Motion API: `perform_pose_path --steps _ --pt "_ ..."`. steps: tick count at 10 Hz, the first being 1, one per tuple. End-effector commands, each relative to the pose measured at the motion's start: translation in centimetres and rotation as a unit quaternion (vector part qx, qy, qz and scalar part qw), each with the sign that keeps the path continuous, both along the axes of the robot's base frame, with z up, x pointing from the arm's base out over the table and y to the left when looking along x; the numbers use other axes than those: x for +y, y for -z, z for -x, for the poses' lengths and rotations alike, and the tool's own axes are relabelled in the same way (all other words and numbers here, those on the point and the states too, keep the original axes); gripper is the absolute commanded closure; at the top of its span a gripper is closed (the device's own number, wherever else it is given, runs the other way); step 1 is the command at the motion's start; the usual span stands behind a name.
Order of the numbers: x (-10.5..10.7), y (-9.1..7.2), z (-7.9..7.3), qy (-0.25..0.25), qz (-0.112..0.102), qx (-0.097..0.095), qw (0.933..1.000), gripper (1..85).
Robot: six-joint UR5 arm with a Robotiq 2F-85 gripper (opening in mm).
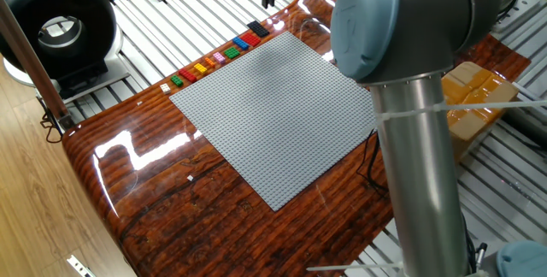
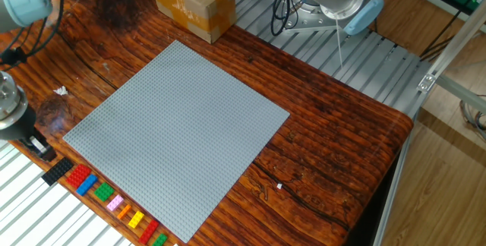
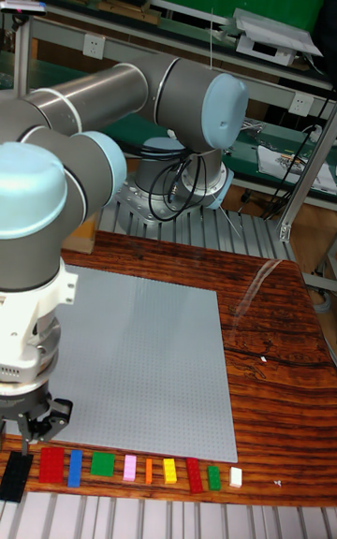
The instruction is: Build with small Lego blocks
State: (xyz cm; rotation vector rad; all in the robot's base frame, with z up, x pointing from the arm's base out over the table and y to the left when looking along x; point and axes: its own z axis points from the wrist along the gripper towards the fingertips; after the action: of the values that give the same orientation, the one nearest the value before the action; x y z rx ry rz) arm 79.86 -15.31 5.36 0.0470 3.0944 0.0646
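Tool above black brick, near Lego row; opening unclear; grey baseplate beside.

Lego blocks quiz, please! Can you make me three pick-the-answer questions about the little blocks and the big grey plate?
1. Where are the small Lego blocks?
A. In a row beside one edge of the grey plate
B. Piled on top of the cardboard box
C. In the middle of the grey plate

2. What colour is the block between the blue block and the pink block?
A. Yellow
B. Green
C. White

3. How does the grey plate look?
A. It has a tall tower on it
B. It is flipped upside down
C. It is bare, with no block on it

Answers:
1 A: the tall view shows them lined up on the wood just off the plate's edge.
2 B: the green block lies right between those two.
3 C: in every view, only grey studs show.
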Motion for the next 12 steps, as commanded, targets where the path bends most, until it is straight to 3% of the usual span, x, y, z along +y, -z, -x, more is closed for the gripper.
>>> perform_pose_path --steps 1,12 --pt "0.1 1.3 -1.1 -0.011 -0.008 -0.018 0.9997 50.3" --pt "0.8 3.5 -1.6 -0.04 -0.019 -0.022 0.9988 46.7"
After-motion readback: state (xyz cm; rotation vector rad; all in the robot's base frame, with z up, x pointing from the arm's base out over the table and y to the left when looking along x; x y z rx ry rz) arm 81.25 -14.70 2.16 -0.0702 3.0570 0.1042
